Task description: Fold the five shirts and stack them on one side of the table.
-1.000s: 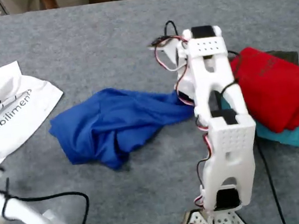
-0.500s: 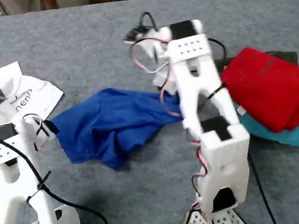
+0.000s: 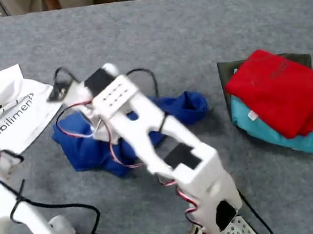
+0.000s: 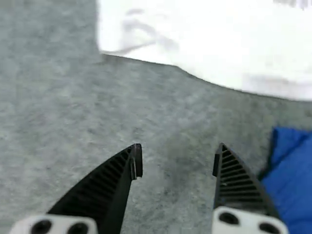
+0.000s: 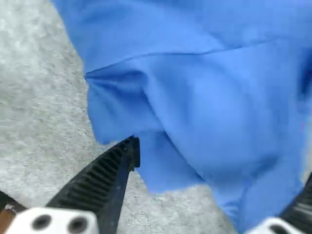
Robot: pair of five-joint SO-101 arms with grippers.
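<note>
1 blue shirt point(image 5: 204, 87) between wide right fingers point(image 5: 105, 178); 1 white shirt point(image 4: 219, 44) beyond wide, downward-pointing left fingers point(image 4: 119, 178); 3 stacked shirts point(image 3: 278, 87).

Overhead view and 2 close wrist views share blue shirt point(image 3: 77, 149).

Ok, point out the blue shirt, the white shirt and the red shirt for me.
blue shirt point(image 3: 83, 150), high view, bunched end.
white shirt point(image 3: 13, 109), high view, middle of cloth.
red shirt point(image 3: 278, 87), high view, folded top face.
</note>
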